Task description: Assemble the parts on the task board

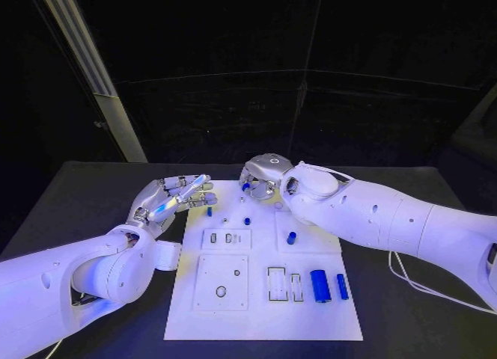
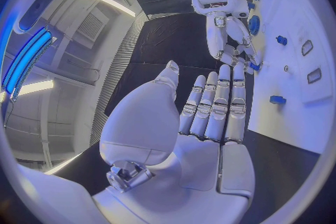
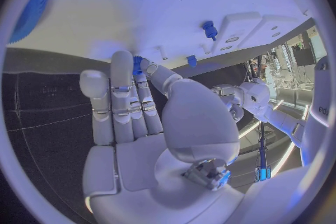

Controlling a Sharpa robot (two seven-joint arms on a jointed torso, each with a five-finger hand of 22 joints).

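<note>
The right hand is over the far edge of the task board, and in the right wrist view it's pinching a small blue part between thumb and a fingertip, right up against the board's surface. The left hand sits just off the board's far-left corner, fingers straight and together, nothing in it. On the board there are blue pegs standing in the far half, and two blue cylinders lying side by side near the right edge.
</note>
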